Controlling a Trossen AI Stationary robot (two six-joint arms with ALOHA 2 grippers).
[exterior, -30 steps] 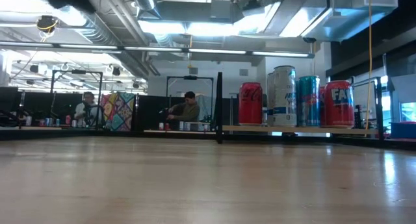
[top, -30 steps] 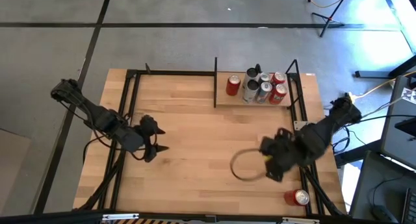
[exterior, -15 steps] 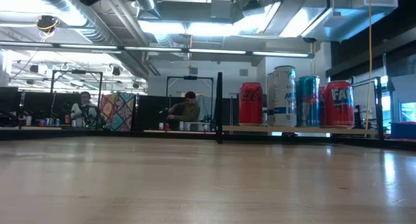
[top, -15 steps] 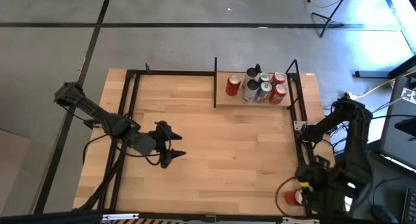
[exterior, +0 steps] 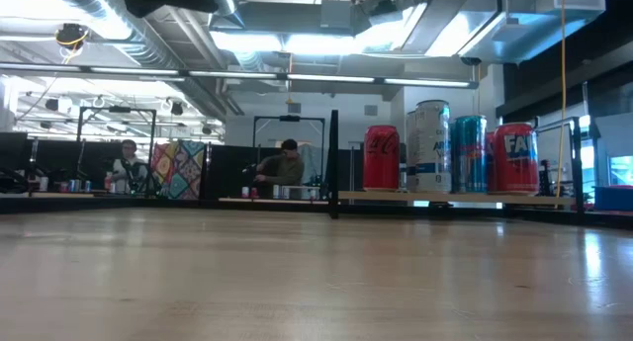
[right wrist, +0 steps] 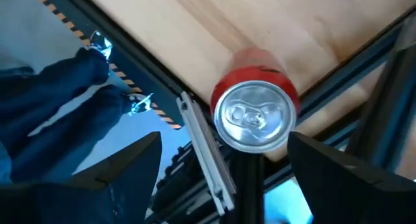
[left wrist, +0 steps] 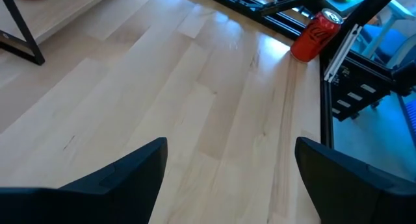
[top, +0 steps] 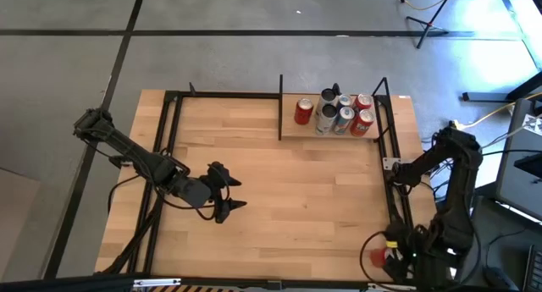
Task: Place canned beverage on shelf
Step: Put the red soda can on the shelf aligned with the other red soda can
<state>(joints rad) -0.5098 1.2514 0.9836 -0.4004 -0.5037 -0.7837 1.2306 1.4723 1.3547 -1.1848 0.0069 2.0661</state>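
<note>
Hovering over an upright red aluminium can at the table's corner, the right gripper stood apart-fingered; the left gripper, also spread, waited mid-table.

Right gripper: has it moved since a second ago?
Yes. In the high view the right gripper has left mid-table for the near right corner, away from the shelf, above the red can.

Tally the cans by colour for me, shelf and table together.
Red cans: 4, three on the shelf, one loose at the table corner under the open right gripper.
Silver or teal cans: 4, as far as the tight cluster shows.
Total: 8.
</note>
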